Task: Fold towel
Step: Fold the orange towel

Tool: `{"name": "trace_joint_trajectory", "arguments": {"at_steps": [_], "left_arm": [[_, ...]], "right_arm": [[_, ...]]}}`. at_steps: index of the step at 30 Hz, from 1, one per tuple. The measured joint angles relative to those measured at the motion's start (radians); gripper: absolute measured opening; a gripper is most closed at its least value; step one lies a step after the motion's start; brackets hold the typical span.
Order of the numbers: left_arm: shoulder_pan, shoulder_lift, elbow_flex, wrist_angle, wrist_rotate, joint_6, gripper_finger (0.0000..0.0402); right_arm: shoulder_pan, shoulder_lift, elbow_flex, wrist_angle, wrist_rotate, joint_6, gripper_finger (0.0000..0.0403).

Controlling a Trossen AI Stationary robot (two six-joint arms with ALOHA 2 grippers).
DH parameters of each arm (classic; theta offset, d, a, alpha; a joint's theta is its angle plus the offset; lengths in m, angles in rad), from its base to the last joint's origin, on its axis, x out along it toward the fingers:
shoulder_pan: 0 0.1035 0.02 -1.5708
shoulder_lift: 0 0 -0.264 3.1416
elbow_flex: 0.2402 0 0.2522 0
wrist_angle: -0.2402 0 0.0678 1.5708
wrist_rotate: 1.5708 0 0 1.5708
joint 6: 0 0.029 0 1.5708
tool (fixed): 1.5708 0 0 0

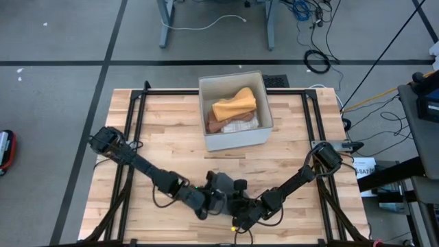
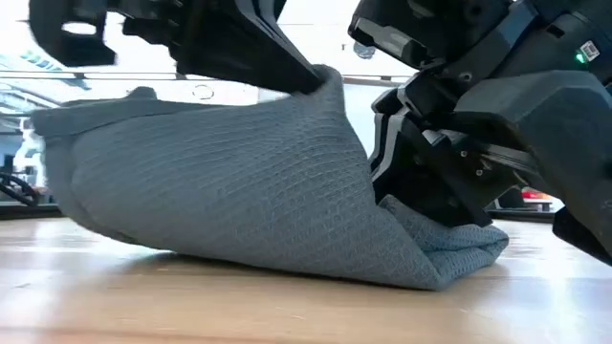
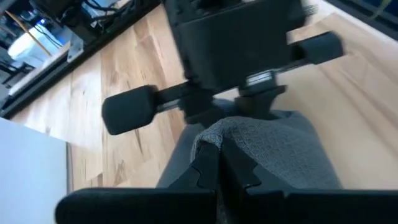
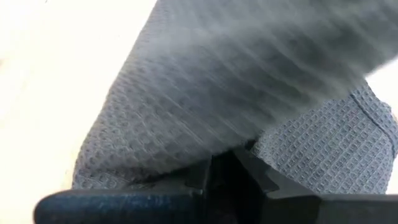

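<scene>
Fold towel, one moment. The grey waffle-weave towel (image 2: 239, 191) lies bunched at the desk's (image 1: 164, 137) 6 o'clock edge, mostly hidden from above by the two arms that meet over it. In the low view one part of it is lifted into a tent-like peak while the rest rests on the wood, with a folded lip lying flat at the peak's 4 o'clock side. Left hand (image 3: 217, 165): its fingers (image 3: 202, 171) are clenched together on a raised ridge of the cloth, as the left wrist view shows; this hand reaches in from the arm based at the desk's 9 o'clock side. Right hand (image 4: 230, 165): its fingers are closed to a narrow gap, pressed into the cloth at a fold, grasping the towel; its arm comes in from the 3 o'clock side. In the high view the two hands sit just beside each other over the towel. A white box (image 1: 264, 120) stands at the desk's 12 o'clock side, well apart from the towel, and holds an orange cloth (image 1: 234, 105) on top of other folded fabric.
</scene>
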Motion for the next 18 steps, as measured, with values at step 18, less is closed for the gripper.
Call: {"name": "trace_joint_trajectory", "arguments": {"at_steps": [18], "left_arm": [[0.078, 0.006, 0.0, 0.055, 0.193, 0.054, 0.0002]], "right_arm": [[0.04, -0.084, 0.003, -0.06, -0.041, -0.141, 0.0038]]}}
